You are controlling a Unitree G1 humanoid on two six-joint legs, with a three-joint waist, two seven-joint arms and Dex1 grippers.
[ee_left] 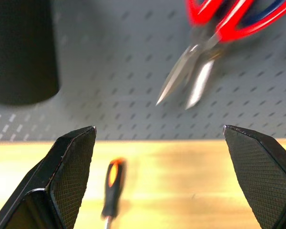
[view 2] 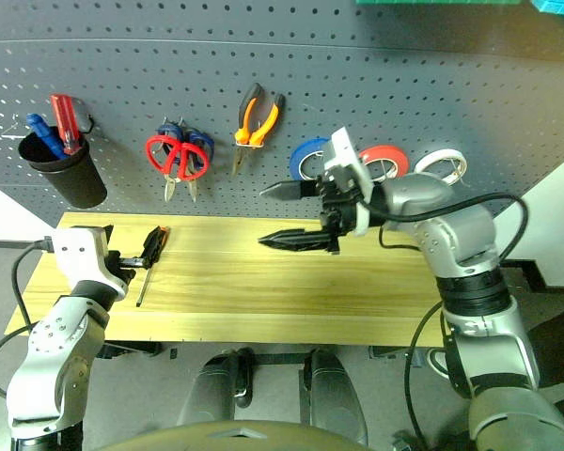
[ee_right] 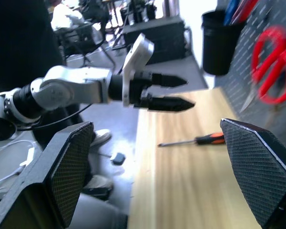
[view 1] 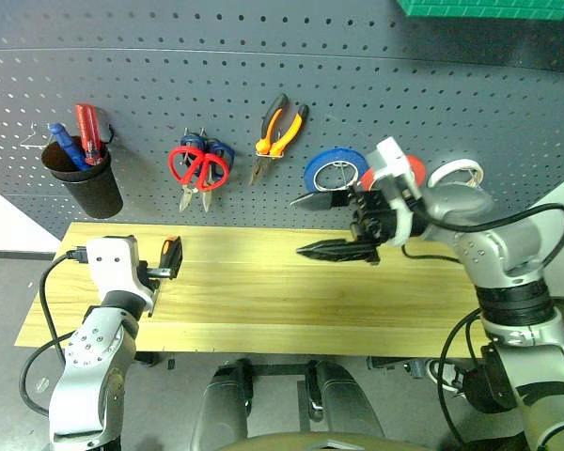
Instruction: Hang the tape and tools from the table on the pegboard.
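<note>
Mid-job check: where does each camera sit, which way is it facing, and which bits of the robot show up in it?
Head pair: look forward and down over the table at the pegboard; both arms show.
Left wrist: looks along the open left gripper at the screwdriver and red scissors.
Right wrist: looks sideways along the table past the open right gripper; the left gripper shows there too.
Shared: all views show the screwdriver and red scissors.

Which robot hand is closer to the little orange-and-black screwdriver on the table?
The left. The left gripper, open, hovers just beside the screwdriver lying on the table. The right gripper, also open, hangs farther off over the table's middle.
</note>
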